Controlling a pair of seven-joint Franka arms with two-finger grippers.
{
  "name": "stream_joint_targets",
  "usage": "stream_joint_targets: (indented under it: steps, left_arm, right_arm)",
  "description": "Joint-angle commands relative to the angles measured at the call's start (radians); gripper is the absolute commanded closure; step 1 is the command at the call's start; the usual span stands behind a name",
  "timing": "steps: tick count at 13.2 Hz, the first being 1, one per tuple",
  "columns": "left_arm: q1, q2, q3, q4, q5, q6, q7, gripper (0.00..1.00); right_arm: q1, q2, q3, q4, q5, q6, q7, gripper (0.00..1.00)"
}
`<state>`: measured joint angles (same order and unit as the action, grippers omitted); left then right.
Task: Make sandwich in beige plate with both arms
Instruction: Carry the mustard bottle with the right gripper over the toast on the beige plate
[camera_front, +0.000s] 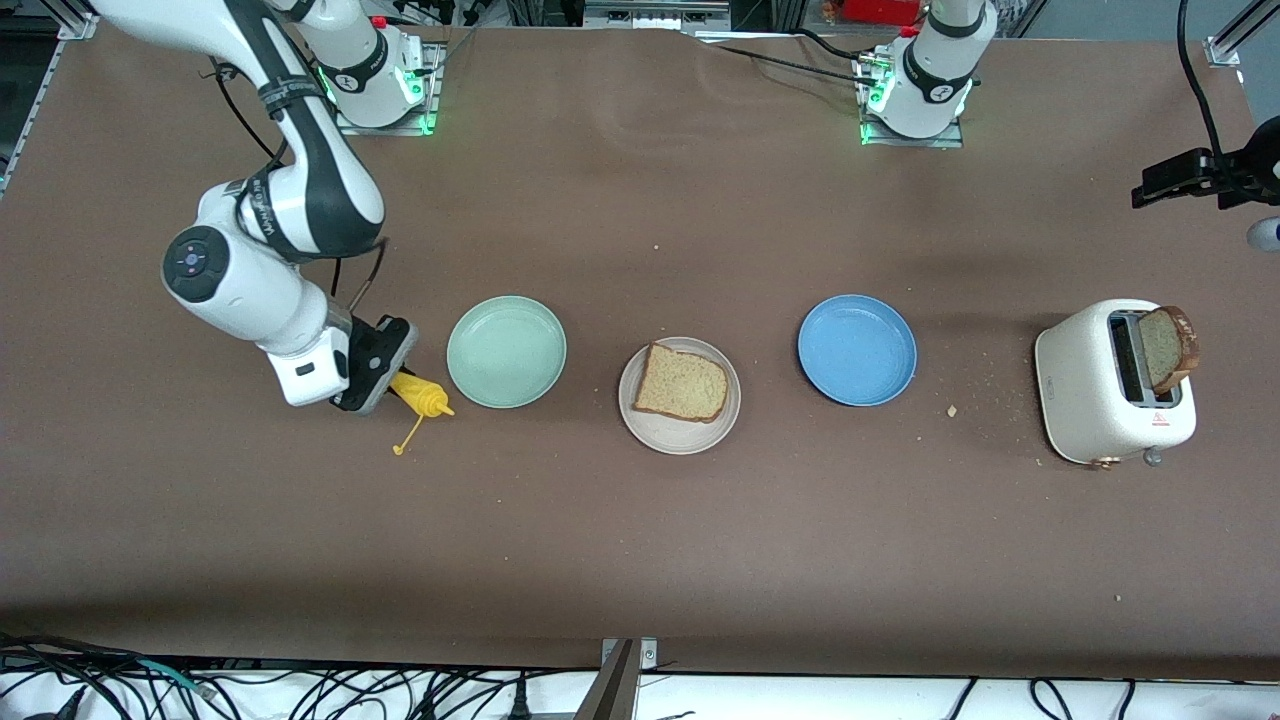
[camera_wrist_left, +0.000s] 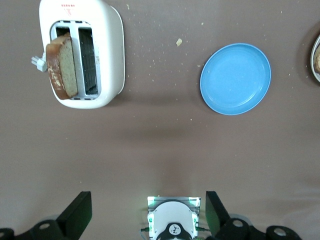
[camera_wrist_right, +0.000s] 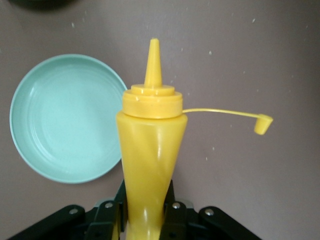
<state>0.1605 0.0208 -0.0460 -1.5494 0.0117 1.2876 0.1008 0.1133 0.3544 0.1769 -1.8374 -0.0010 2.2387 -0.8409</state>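
A square slice of brown bread lies on the round beige plate between a mint-green plate and a blue plate, a second slice stands in the white toaster, the right gripper clasps a yellow squeeze bottle beside the mint-green plate, and the left gripper waits spread wide.

Bread slice on plate between two plates
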Motion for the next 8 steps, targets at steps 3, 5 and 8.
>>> stream_joint_targets:
  steps: [3, 5, 8]
  left_arm:
    - [0.020, -0.004, 0.005, -0.009, 0.036, -0.080, -0.007, 0.00]
    - [0.027, -0.001, 0.006, -0.008, 0.036, -0.105, -0.007, 0.00]
    - [0.027, -0.004, 0.005, 0.002, 0.066, -0.158, 0.002, 0.00]
  right_arm:
    - [0.091, 0.006, 0.056, 0.138, -0.258, -0.241, 0.288, 0.69]
    - [0.109, 0.021, 0.087, 0.183, -0.318, -0.318, 0.304, 0.69]
    - [0.150, 0.086, 0.122, 0.286, -0.378, -0.457, 0.342, 0.69]
